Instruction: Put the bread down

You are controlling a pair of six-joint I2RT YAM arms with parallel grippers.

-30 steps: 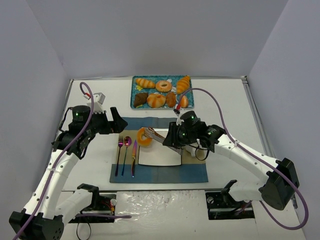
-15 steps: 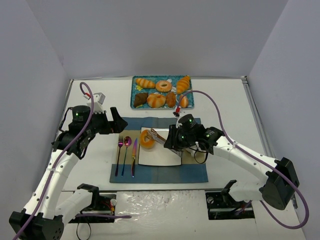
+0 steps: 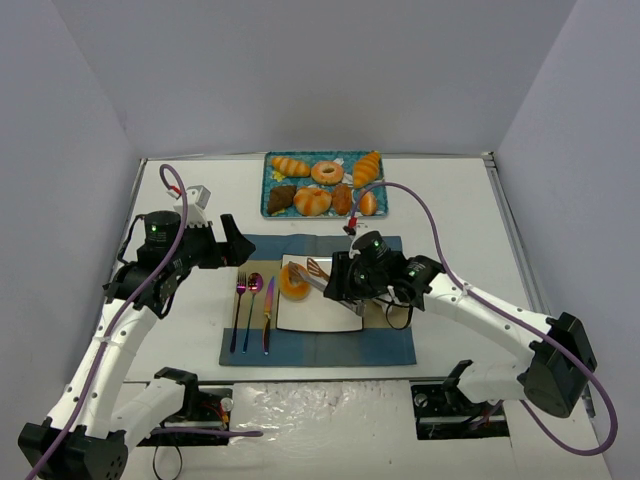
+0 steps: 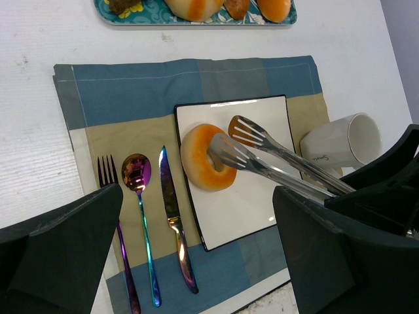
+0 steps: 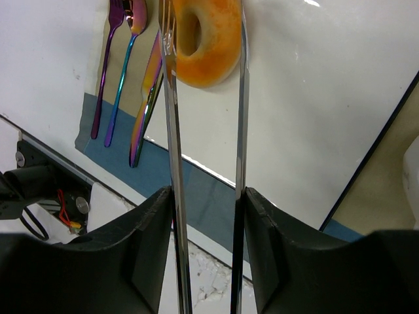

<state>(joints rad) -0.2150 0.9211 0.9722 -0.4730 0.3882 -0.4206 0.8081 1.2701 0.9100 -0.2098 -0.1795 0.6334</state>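
The bread, an orange ring-shaped bun, lies on the left part of the white square plate. My right gripper is shut on a pair of metal tongs. In the right wrist view the two tong arms run out from my right gripper and straddle the bread over the plate. The left gripper hangs open left of the placemat. In its own view the left gripper has nothing between its fingers and looks down on the bread and tongs.
A blue checked placemat lies under the plate, with a fork, spoon and knife at its left. A white mug lies right of the plate. A teal tray of several pastries stands at the back.
The right arm has brought the bread down and slightly right onto the plate. The tong arms have spread apart a little. The left arm has not moved.
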